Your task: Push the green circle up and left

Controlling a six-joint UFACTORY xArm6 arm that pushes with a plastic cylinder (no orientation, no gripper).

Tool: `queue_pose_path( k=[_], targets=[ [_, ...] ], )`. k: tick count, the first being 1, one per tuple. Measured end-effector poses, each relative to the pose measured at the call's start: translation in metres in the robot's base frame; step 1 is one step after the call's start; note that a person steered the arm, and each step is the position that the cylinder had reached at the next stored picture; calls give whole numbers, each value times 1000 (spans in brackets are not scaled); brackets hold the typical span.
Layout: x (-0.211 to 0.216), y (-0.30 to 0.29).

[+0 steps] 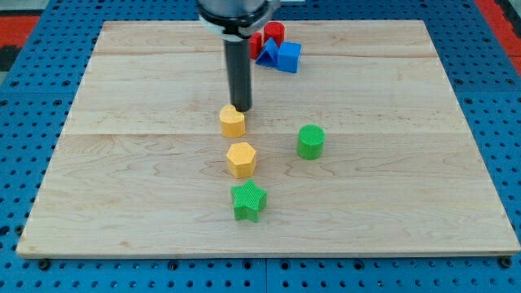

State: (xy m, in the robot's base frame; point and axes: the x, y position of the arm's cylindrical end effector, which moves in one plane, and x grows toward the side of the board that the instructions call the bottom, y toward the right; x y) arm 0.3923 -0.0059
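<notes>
— Where's the green circle [310, 141]?

— Right of the table's [122, 187] middle, standing upright on its flat end, round face up. Being round, it points no particular way.

— And my tip [243, 109]?

— Well to the view's left of the circle and a little higher up, apart from it. It sits just at the upper edge of a yellow block [232, 121], touching or nearly so; I cannot tell which.

— A pincer?

— There is none to open or close, only the dark rod, holding nothing.

— Anything else?

— A yellow hexagon [241, 159] below that block, a green star [248, 200] lower still. Red blocks [273, 33] and blue blocks [282, 55] cluster at the view's top.
</notes>
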Motion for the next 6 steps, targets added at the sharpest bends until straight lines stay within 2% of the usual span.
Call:
queue_pose_path(
  k=[1,2,3,4,6],
  targets=[
    [-2,89],
    [30,157],
    [102,149],
    [85,81],
    [-13,67]
  ],
)
